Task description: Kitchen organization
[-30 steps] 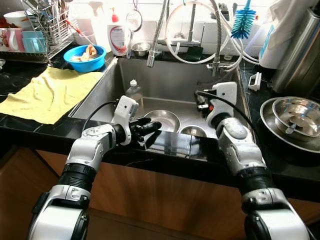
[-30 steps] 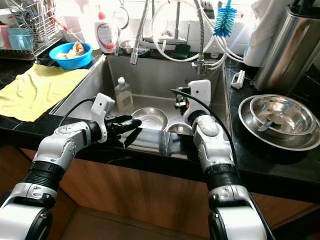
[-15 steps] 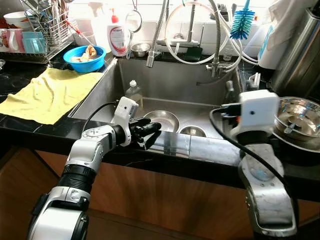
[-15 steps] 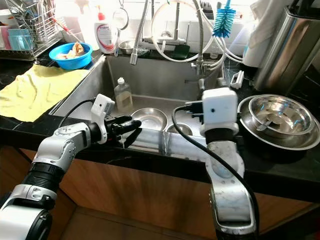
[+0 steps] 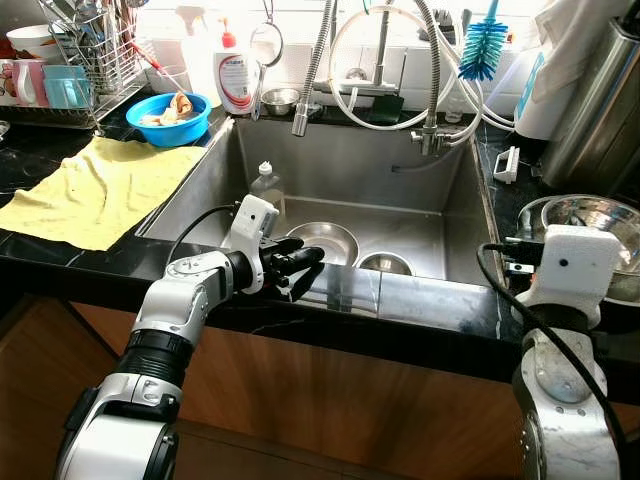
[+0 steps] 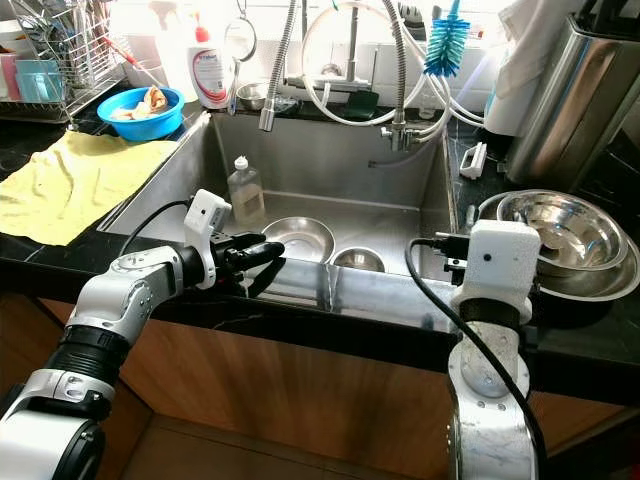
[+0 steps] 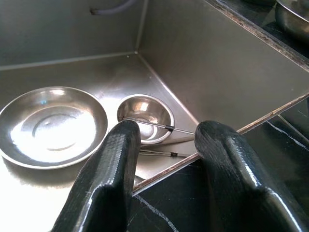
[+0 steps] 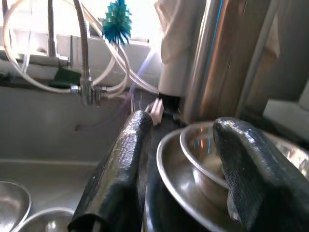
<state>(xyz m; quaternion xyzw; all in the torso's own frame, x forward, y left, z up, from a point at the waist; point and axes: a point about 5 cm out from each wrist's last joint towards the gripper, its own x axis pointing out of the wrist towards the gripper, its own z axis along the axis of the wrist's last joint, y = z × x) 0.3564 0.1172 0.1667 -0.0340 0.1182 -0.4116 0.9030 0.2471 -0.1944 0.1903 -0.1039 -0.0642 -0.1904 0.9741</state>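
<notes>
Resting on the sink's front rim at centre left of the left eye view, the left gripper has its fingers parted, holding nothing. Its wrist view adds what the head views hide: a thin utensil lying across the small steel bowl, beside the wide steel dish on the sink floor. The right gripper, fingers spread and empty, faces the stacked steel bowls on the tabletop at right. A yellow cloth lies at upper left.
</notes>
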